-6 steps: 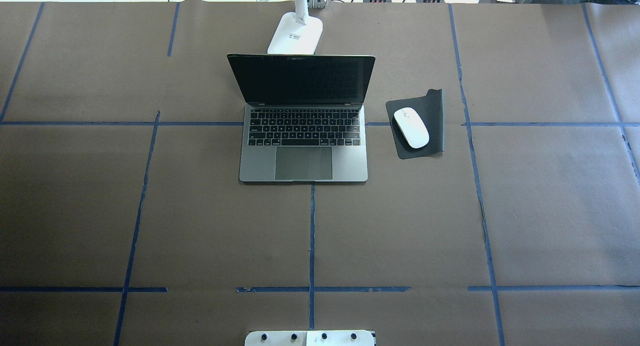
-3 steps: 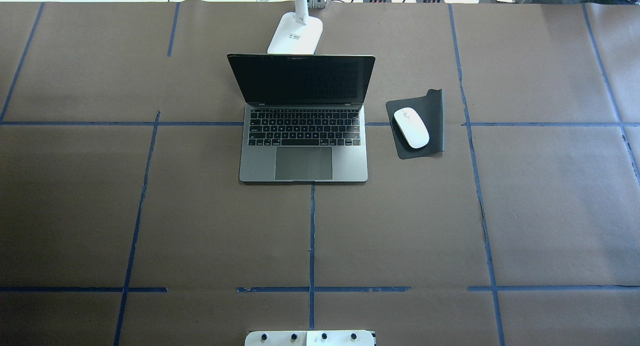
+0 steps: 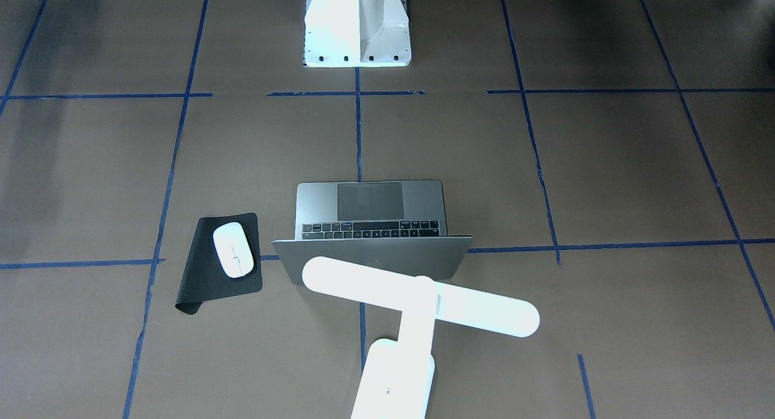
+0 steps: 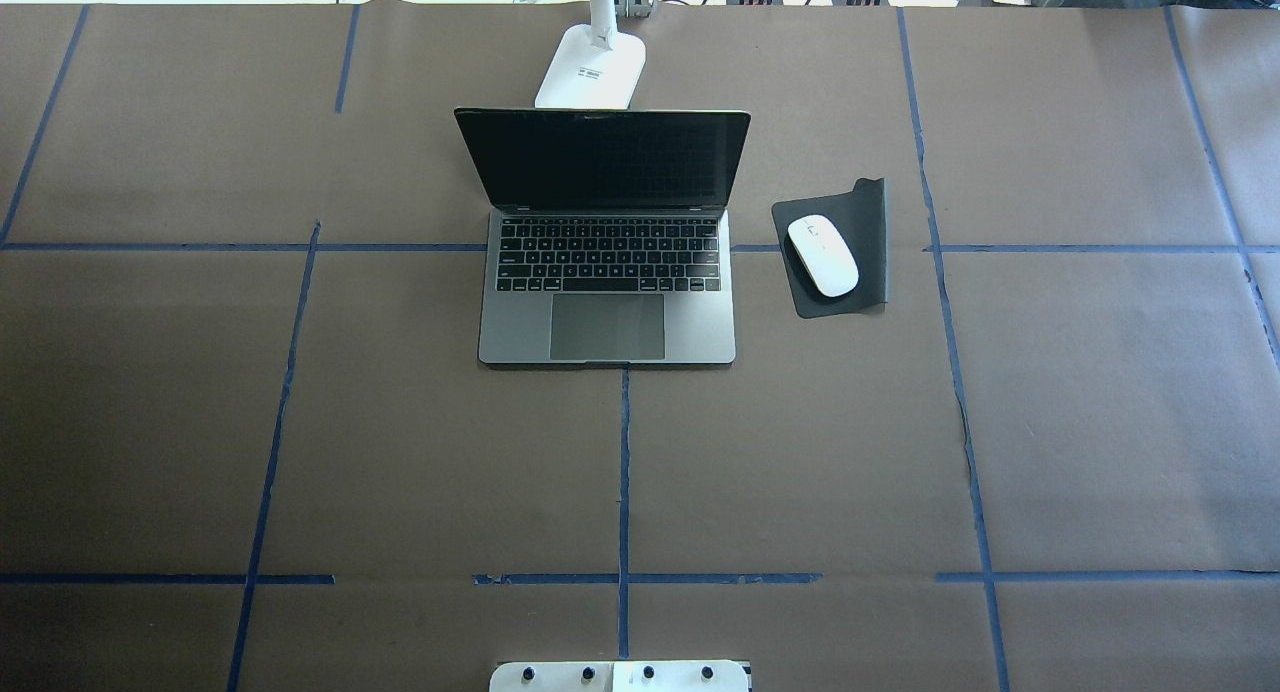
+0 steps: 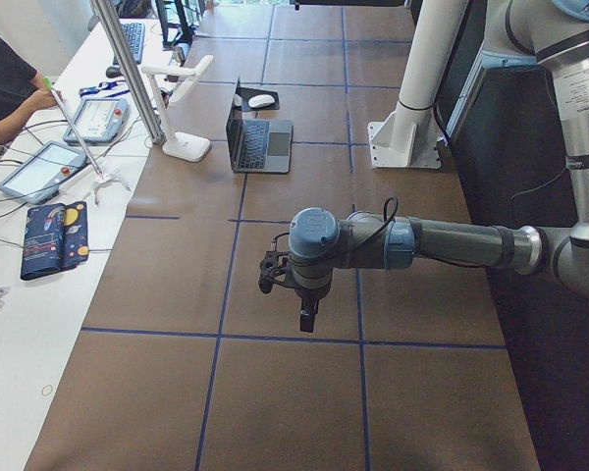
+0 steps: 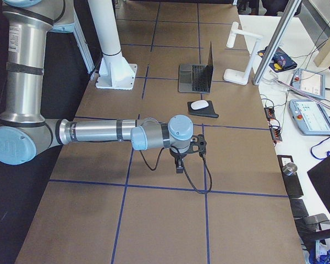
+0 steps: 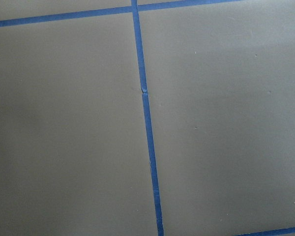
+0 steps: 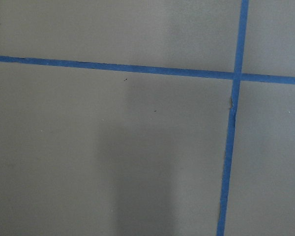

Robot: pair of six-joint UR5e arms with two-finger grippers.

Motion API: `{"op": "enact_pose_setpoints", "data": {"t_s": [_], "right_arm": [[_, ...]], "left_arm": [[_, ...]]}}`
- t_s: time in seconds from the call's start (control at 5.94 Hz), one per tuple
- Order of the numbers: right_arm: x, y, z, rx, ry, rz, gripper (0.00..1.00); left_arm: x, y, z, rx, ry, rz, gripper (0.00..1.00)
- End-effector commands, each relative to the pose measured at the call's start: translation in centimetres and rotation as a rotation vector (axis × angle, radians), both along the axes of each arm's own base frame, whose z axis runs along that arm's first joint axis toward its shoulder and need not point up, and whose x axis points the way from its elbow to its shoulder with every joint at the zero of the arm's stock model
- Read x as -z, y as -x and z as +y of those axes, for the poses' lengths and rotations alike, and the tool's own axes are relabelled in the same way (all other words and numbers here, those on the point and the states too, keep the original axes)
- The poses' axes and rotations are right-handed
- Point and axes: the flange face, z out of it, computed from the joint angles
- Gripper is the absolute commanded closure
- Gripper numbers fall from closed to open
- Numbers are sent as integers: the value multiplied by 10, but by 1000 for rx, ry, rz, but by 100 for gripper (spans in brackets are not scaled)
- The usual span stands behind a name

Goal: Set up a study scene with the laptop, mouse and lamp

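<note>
The grey laptop stands open at the table's middle, screen facing the robot. The white mouse lies on a black mouse pad just right of it. The white T-shaped lamp stands behind the laptop, its bar over the lid's back. My left gripper hangs over bare table far from these things, seen only in the exterior left view. My right gripper hangs likewise, seen only in the exterior right view. I cannot tell whether either is open or shut. Both wrist views show only brown paper and blue tape.
The white robot pedestal is bolted at the robot's edge of the table. Blue tape lines grid the brown paper. Tablets, a pouch and a person's arm are on a side bench beyond the lamp.
</note>
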Motion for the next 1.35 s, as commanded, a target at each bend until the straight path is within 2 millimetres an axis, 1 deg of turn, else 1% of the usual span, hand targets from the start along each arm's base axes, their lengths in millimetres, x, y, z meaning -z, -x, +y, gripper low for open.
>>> {"op": "enact_pose_setpoints", "data": {"t_s": [0.0, 0.17, 0.34, 0.67, 0.84, 1.18], "right_arm": [[5, 1, 0, -6, 3, -17, 0], [1, 1, 2, -7, 13, -17, 0], [3, 0, 2, -8, 10, -17, 0], [-4, -1, 3, -9, 19, -5, 0], [-3, 1, 0, -8, 20, -10, 0], [-6, 1, 2, -7, 27, -12, 0]], "left_arm": [[6, 0, -4, 0, -15, -3, 0], [7, -1, -5, -2, -18, -1, 0], [10, -1, -4, -2, -23, -1, 0], [12, -1, -3, -2, -26, 2, 0], [17, -1, -2, -1, -32, 3, 0], [19, -1, -2, 0, -34, 2, 0]]}}
